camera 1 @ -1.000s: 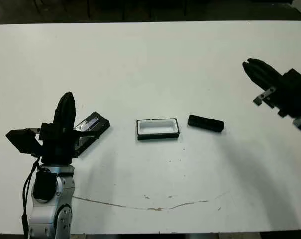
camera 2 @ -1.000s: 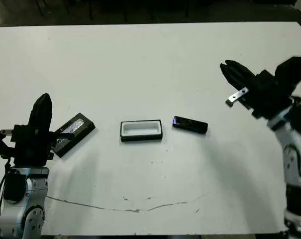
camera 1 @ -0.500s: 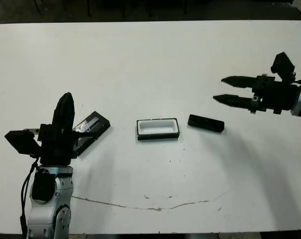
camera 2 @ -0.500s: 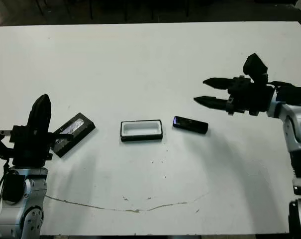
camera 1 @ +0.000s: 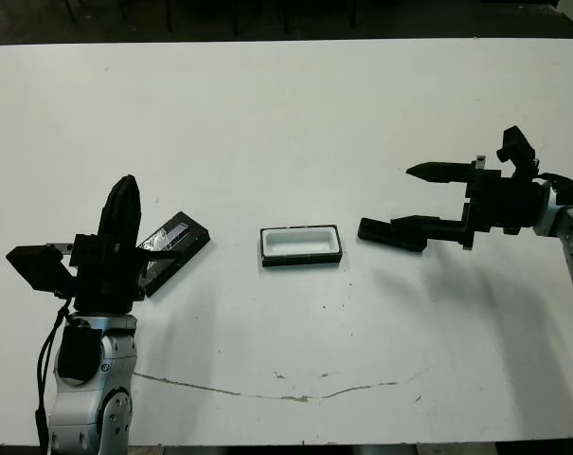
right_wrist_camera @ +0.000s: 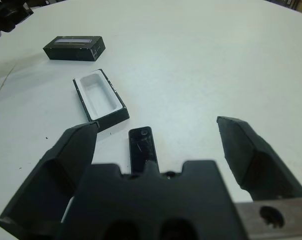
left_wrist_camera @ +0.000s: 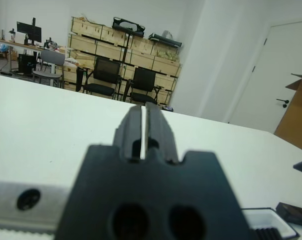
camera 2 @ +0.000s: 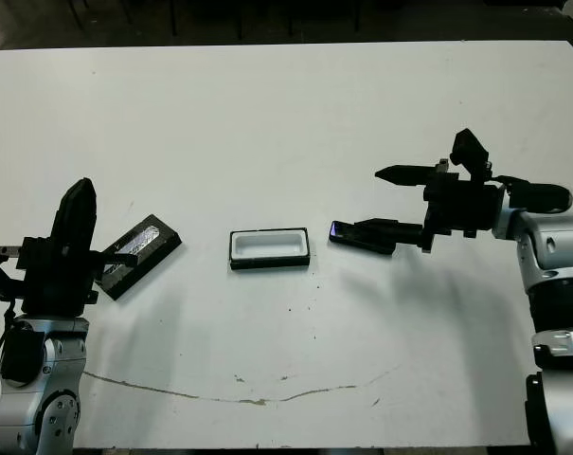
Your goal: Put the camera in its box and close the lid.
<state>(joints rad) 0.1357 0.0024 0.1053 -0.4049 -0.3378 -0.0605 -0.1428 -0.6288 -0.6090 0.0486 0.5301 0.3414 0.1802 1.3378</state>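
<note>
white table (camera 1: 286,114) fills the frame | left gripper (camera 1: 125,204) lower left, fingers pressed together, upright beside the lid (camera 1: 172,248) | right gripper (camera 2: 385,199) centre right, spread wide over the camera (camera 2: 354,236) | box (camera 1: 300,245) centre, uncovered, just left of camera

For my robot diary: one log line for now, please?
right gripper open at camera | box empty | lid off | left gripper shut, idle

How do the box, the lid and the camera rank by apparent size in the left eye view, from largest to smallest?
1. The box and the lid look about alike; the left gripper covers part of the lid, so no ranking.
2. The camera, clearly smallest.
</note>
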